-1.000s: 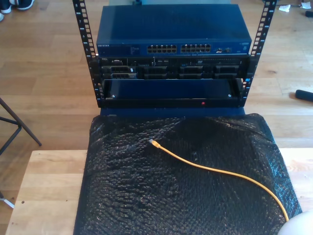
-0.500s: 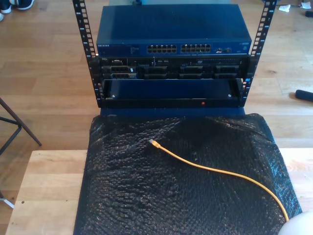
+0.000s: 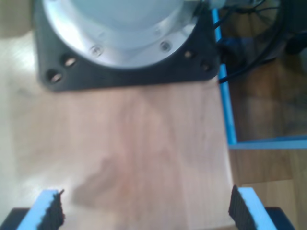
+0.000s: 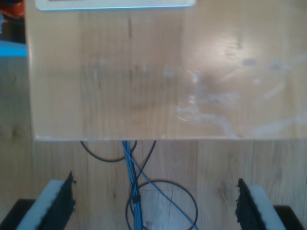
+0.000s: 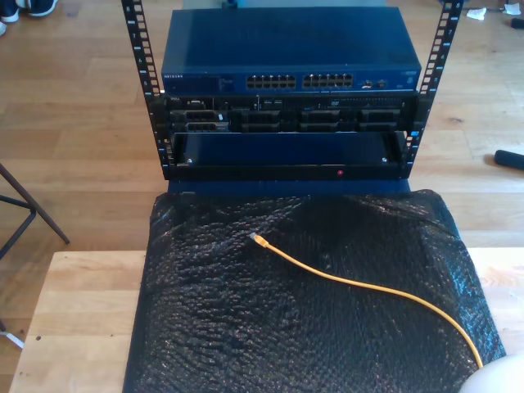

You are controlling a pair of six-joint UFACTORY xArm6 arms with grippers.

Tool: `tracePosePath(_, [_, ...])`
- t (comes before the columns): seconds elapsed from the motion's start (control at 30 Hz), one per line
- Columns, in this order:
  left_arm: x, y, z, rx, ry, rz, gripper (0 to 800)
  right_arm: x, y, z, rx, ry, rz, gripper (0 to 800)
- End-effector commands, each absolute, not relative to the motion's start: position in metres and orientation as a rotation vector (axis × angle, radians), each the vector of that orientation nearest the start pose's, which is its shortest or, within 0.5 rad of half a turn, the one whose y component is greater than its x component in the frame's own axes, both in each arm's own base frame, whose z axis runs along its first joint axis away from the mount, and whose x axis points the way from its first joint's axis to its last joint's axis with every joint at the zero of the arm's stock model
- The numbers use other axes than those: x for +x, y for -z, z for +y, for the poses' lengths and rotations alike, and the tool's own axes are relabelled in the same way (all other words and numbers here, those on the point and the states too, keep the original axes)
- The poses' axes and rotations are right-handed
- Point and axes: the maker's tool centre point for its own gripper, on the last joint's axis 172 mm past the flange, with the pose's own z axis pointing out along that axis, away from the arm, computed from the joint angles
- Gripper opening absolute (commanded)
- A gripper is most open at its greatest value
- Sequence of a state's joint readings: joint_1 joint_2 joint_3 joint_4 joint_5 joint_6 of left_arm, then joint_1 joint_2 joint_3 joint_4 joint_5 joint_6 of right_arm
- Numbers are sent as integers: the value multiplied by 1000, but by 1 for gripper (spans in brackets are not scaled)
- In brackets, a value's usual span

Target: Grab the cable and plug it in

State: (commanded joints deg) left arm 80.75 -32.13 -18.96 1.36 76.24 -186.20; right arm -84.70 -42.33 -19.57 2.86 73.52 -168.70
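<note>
The yellow-orange cable lies loose across a black bubble-wrap mat, its small plug tip pointing toward the rack. A blue network switch with two banks of ports sits in the rack beyond the mat. My first gripper is open over bare wooden tabletop, with nothing between its pads. My second gripper is open too, hanging past a table edge above floor and blue and black wires. Neither gripper is near the cable.
The black rack posts flank the switch, with more dark units below it. A round arm base is bolted on the table in the first wrist view. A pale rounded object shows at the exterior view's lower right corner.
The pale rounded object at the exterior view's lower right has shifted slightly left. The cable and rack have not moved.
</note>
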Motion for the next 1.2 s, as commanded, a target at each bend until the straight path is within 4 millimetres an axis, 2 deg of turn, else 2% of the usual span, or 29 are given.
tracePosePath(0.2, [46, -139, 156, -2363, 526, 2578, 800, 53, -183, -215, -2417, 317, -1823, 800])
tracePosePath(0.37, [65, -157, 148, -2428, 479, 2599, 800, 83, -221, -219, -2541, 468, -1668, 799])
tracePosePath(0.57, [90, -159, 137, -2511, 383, 2573, 800, 103, -263, -216, -2579, 555, -1508, 799])
tracePosePath(0.93, [136, -160, 103, -2636, 390, 2475, 800, 154, -326, -198, -2540, 734, -1337, 799])
tracePosePath(1.03, [150, -161, 89, -2657, 403, 2463, 800, 166, -340, -195, -2538, 741, -1294, 799])
tracePosePath(1.2, [159, -161, 76, -2693, 330, 2456, 800, 191, -353, -186, -2524, 774, -1273, 798])
